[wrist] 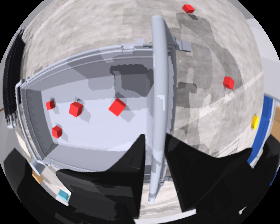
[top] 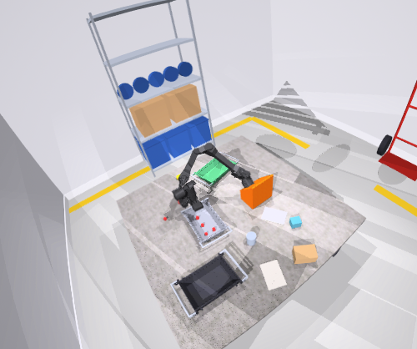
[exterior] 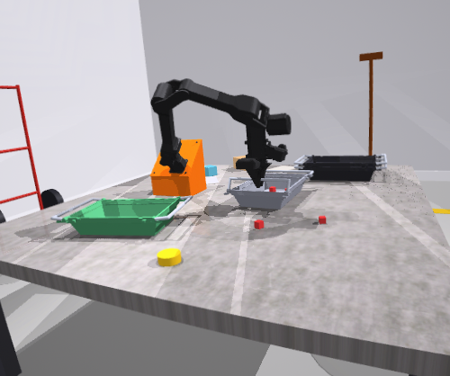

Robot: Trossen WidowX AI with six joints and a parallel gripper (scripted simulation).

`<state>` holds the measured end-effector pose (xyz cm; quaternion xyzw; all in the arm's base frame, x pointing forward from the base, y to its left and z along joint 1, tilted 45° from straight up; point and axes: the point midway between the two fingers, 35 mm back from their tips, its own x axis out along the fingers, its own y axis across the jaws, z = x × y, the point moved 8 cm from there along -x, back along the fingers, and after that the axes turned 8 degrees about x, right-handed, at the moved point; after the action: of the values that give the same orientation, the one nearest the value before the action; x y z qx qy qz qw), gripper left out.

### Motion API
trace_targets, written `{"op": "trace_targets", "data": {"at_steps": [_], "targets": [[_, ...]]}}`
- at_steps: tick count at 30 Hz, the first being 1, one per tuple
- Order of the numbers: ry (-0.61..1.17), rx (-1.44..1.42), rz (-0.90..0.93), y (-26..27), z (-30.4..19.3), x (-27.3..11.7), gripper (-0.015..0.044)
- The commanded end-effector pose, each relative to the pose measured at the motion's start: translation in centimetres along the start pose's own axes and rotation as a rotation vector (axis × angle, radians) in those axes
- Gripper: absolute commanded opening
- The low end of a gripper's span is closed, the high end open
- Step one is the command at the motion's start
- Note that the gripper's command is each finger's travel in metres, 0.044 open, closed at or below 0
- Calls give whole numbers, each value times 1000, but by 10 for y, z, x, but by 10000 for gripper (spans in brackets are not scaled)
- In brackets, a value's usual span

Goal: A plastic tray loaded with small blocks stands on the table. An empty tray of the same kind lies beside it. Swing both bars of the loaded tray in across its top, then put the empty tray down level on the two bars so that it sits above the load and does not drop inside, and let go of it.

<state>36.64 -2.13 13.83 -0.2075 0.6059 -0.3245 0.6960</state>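
The loaded grey tray (top: 207, 216) (exterior: 258, 201) (wrist: 98, 95) holds several red blocks (top: 203, 225) (exterior: 273, 189) (wrist: 117, 107). My gripper (top: 198, 207) (exterior: 259, 185) (wrist: 153, 137) is at its near end, fingers parted a little, with nothing clamped. The near wire bar (wrist: 160, 75) passes between the fingers, raised above the tray's end wall; in the top view the arm hides most of it. The far bar (top: 218, 239) is swung out past the other end. An empty green tray (top: 214, 170) (exterior: 114, 225) and an empty black tray (top: 210, 280) (exterior: 339, 173) have their bars out.
Two loose red blocks (exterior: 258, 224) (exterior: 322, 219) lie outside the grey tray. An orange bin (top: 260, 194) (exterior: 182, 184) stands by the arm's base. A pale blue cup (top: 251, 239), a cyan block (top: 295, 222) and a tan box (top: 305, 254) stand farther off. A yellow disc (exterior: 169, 257) lies near the green tray.
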Motion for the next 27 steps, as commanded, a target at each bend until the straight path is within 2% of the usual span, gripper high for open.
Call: {"op": "trace_targets", "data": {"at_steps": [1,6,14,27], "targets": [[14,-4,1,14,-4,14,84],[14,-4,2,16,-4,11,84],[15,-4,3,11,-1,-29,84],[16,-14,6,14,-1,-22,84]]}}
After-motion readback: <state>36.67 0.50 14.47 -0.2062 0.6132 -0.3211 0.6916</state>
